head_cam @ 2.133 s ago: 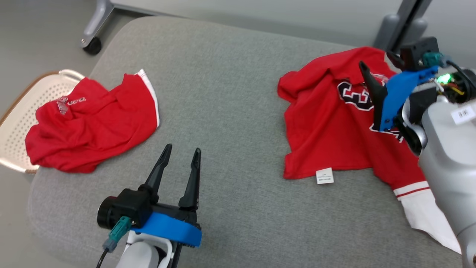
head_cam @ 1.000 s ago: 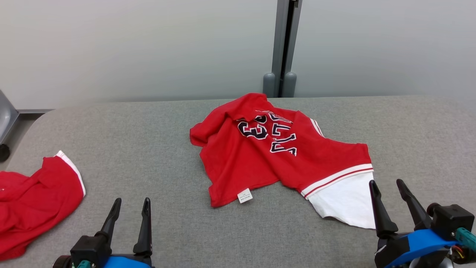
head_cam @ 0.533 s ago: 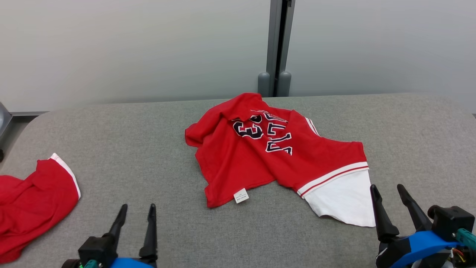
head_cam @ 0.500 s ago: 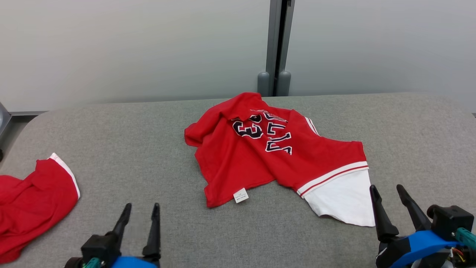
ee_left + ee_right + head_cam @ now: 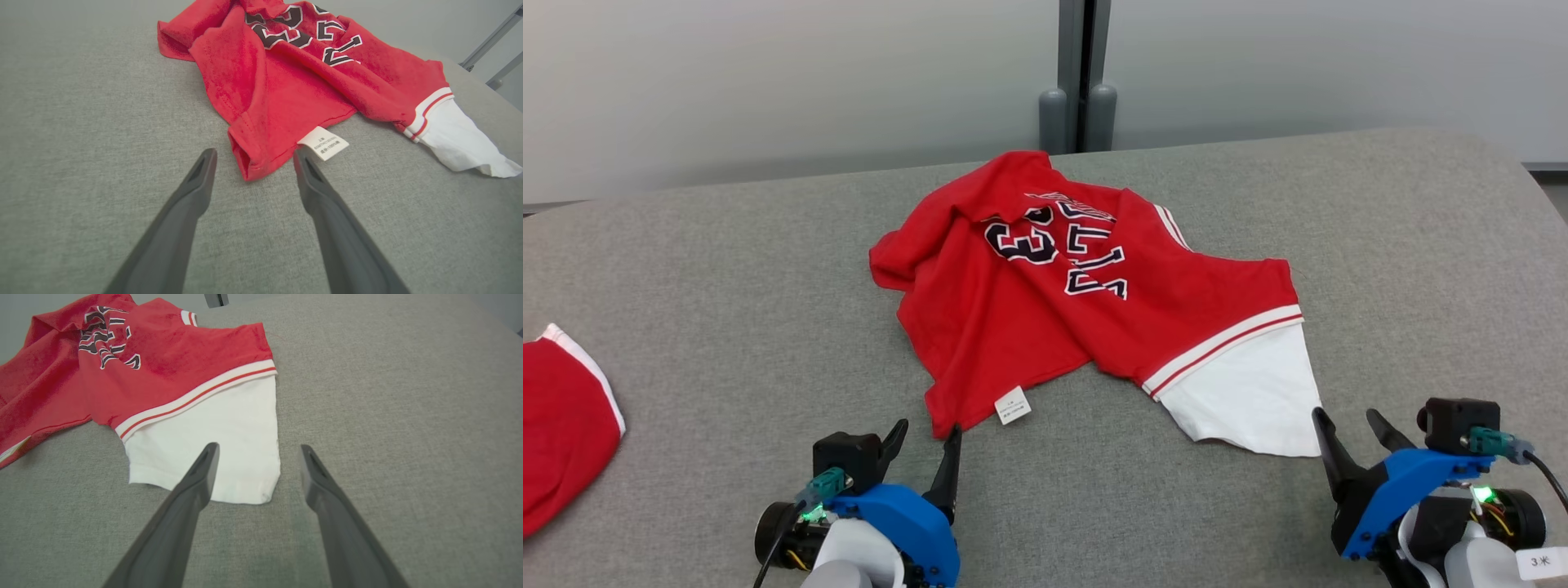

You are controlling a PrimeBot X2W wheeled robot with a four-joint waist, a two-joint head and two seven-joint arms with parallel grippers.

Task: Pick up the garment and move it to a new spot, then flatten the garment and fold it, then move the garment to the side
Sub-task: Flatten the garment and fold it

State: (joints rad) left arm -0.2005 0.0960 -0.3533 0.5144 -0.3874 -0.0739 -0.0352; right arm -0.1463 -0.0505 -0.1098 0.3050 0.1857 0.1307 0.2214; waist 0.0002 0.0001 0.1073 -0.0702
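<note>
A crumpled red garment [image 5: 1029, 318] with dark lettering, a white care label [image 5: 1012, 405] and a white sleeve [image 5: 1245, 392] lies on the grey padded table [image 5: 727, 278]. My left gripper [image 5: 928, 430] stands open just in front of the garment's near hem corner. In the left wrist view that red corner [image 5: 251, 163] lies between the tips of the left gripper [image 5: 254, 153]. My right gripper [image 5: 1344, 416] is open at the white sleeve's near corner. In the right wrist view the right gripper [image 5: 259, 447] straddles the sleeve's edge [image 5: 261, 473]. Neither holds cloth.
A second red garment [image 5: 564, 416] with white trim lies at the table's left edge. A grey post [image 5: 1078, 73] stands against the pale wall behind the table. Bare grey fabric stretches to the right [image 5: 1421, 245] and along the front.
The head camera has shifted, so the scene sits further left. My left gripper has come forward and right to the garment's hem corner. The right gripper has closed in on the white sleeve. Both stay open.
</note>
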